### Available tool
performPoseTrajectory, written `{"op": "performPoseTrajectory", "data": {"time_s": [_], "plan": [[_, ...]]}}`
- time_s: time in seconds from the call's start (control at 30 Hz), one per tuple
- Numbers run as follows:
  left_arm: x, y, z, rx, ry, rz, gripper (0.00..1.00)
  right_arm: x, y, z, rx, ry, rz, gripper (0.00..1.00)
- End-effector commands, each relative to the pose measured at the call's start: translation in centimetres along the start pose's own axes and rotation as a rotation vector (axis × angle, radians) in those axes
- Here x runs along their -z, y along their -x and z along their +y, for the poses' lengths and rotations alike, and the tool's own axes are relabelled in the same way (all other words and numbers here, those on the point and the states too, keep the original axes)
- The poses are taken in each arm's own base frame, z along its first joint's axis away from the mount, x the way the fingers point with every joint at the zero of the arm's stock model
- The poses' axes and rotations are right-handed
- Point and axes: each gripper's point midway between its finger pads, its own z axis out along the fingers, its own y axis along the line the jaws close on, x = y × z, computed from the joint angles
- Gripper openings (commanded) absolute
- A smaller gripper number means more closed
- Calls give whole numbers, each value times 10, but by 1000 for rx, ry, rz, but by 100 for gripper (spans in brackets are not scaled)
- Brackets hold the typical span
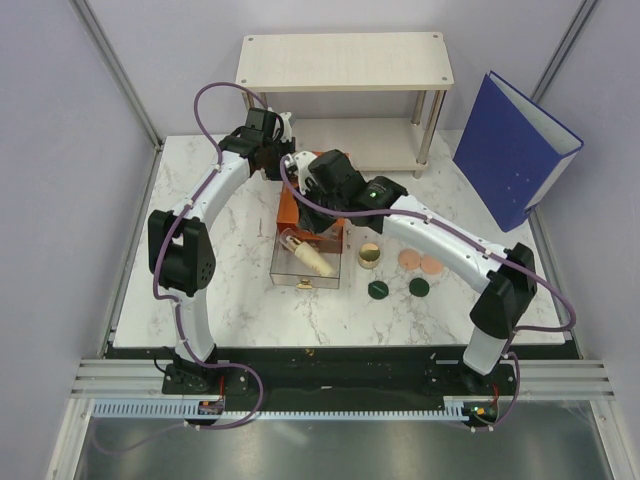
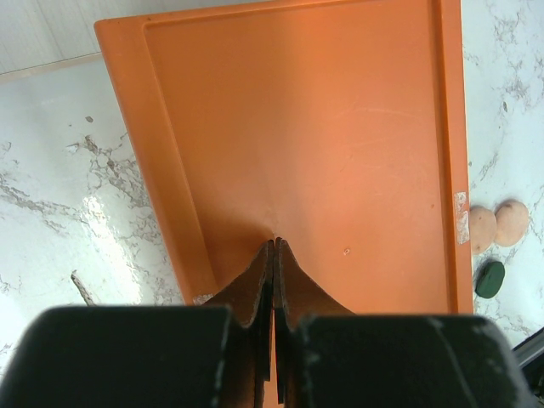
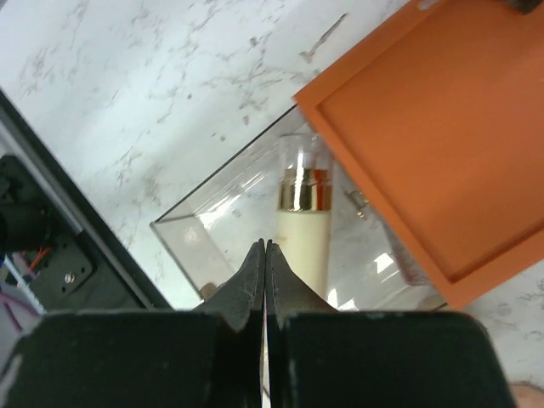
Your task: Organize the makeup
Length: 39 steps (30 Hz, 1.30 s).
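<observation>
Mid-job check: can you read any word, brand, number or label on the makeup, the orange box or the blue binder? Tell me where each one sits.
No legible text in any view.
orange box: pale sticker on its right rim, too blurred to read.
cream tube: no print visible.
blue binder: pale specks on the cover, too small to read.

Occluded and cropped items

Top view: the left arm (image 1: 262,140) and right arm (image 1: 340,180) cover most of the orange box (image 1: 287,208). Right wrist view: the cream tube (image 3: 302,242) has its lower end behind the right gripper (image 3: 265,246); the clear drawer (image 3: 191,223) runs under the box, which the frame edges crop.
</observation>
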Motion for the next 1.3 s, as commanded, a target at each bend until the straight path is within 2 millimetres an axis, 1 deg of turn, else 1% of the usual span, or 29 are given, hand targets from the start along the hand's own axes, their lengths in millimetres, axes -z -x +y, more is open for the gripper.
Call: {"op": "performPoseTrajectory", "data": {"time_s": [0.0,0.07,0.1,0.17,0.2,0.23,0.3,0.33,0.37,0.43,0.47,0.53,0.57,0.63,0.7,0.73,0.77,0.83,0.93,0.97,1.17,1.27], "plan": [[-24,-82,56,-5,184,281,2,17,-37,41,121,126,145,0],[-25,-83,56,-4,181,286,2,22,-50,52,157,168,202,0],[-26,-85,58,-2,184,290,2,20,-59,62,174,195,235,0],[-27,-87,57,0,182,295,2,20,-74,73,198,235,305,0],[-26,-86,57,1,182,294,2,21,-81,82,218,259,329,0],[-27,-89,57,5,179,301,2,20,-88,86,227,271,353,0],[-29,-91,57,8,177,306,2,15,-107,97,251,296,416,0],[-29,-92,57,9,175,311,2,13,-112,99,258,298,435,0],[-30,-92,58,7,178,311,2,9,-120,99,261,293,462,0],[-29,-94,59,6,183,315,2,6,-126,98,273,272,475,0],[-30,-95,59,5,181,318,2,2,-133,97,278,263,493,0],[-30,-94,59,3,182,315,2,-6,-138,83,301,169,492,0],[-30,-95,60,2,183,319,2,-11,-144,77,310,132,493,0],[-30,-95,60,2,183,319,2,-16,-141,62,319,35,467,0],[-31,-97,60,3,184,324,2,-21,-137,52,318,-26,421,0],[-30,-97,61,3,185,324,2,-22,-131,41,322,-98,394,0],[-30,-97,61,6,186,323,2,-24,-127,37,322,-127,367,0],[-31,-98,60,8,182,327,2,-25,-121,22,323,-218,333,0],[-31,-98,61,7,186,325,2,-27,-115,9,319,-301,278,0],[-30,-97,61,4,187,323,2,-27,-110,0,318,-358,240,0],[-29,-95,62,-2,190,317,2,-27,-85,-27,328,-547,101,0],[-28,-95,62,-10,191,317,2,-32,-73,-34,340,-591,62,0]]}}
